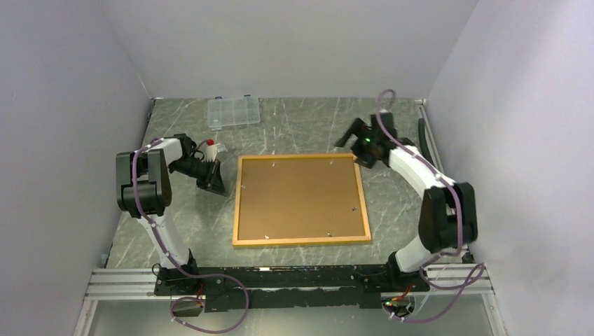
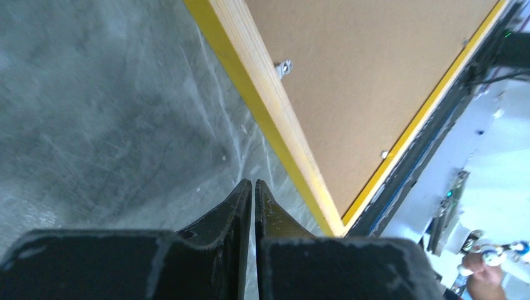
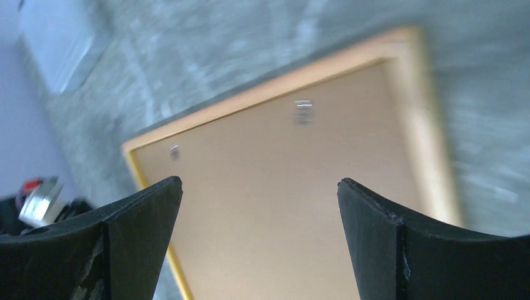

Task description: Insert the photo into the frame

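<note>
Your frame [image 1: 301, 241] lies back-up mid-tabletop. The right pincer [image 1: 352, 134] hangs wide open at its far right corner; the left pincer [image 1: 215, 186] is closed, empty, beside its left edge.

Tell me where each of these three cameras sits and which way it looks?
Top external: above and behind the arms, looking down on the table, frame and both arms.
Left wrist: on the left arm, looking past the shut left jaws at the frame's edge.
Right wrist: on the right arm, looking between the open right jaws at the frame's back.
Shared: all show the frame.
</note>
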